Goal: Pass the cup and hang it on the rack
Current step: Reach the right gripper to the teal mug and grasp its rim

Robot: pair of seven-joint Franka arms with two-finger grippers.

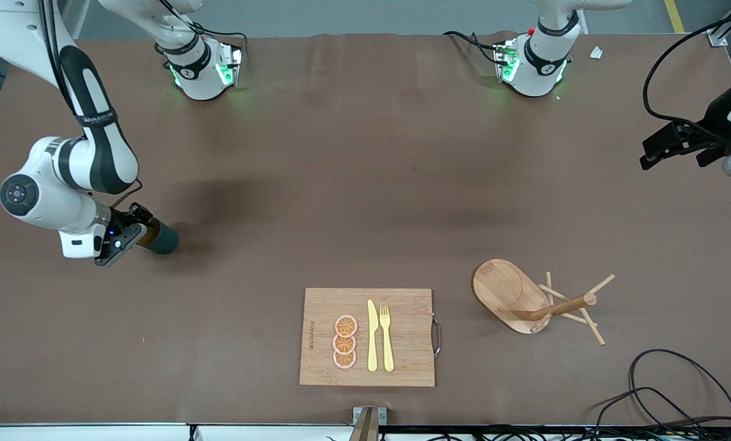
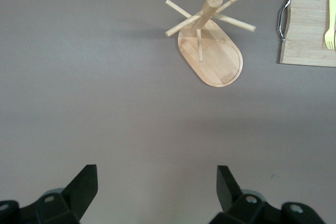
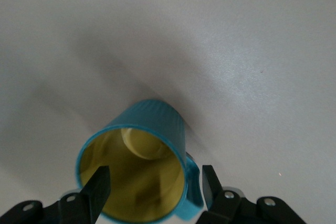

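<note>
The dark teal cup [image 1: 163, 239] stands upright on the table near the right arm's end, its yellow mouth facing my right gripper [image 1: 138, 231]. In the right wrist view the cup [image 3: 157, 121] fills the space between the jaws of the right gripper [image 3: 155, 184]. One finger [image 3: 97, 187] is in front of the mouth and the other finger [image 3: 210, 182] is outside the handle, both apart from it. The wooden rack [image 1: 512, 294] stands upright toward the left arm's end. My left gripper [image 1: 671, 153] is open and empty, high over that end's table edge; in its wrist view [image 2: 157, 182] the rack [image 2: 215, 59] shows.
A bamboo cutting board [image 1: 408, 355] with a yellow knife, a fork and orange slices lies near the front edge; its handle end shows in the left wrist view [image 2: 310, 30]. A black cable [image 1: 665, 380] loops at the front corner by the rack.
</note>
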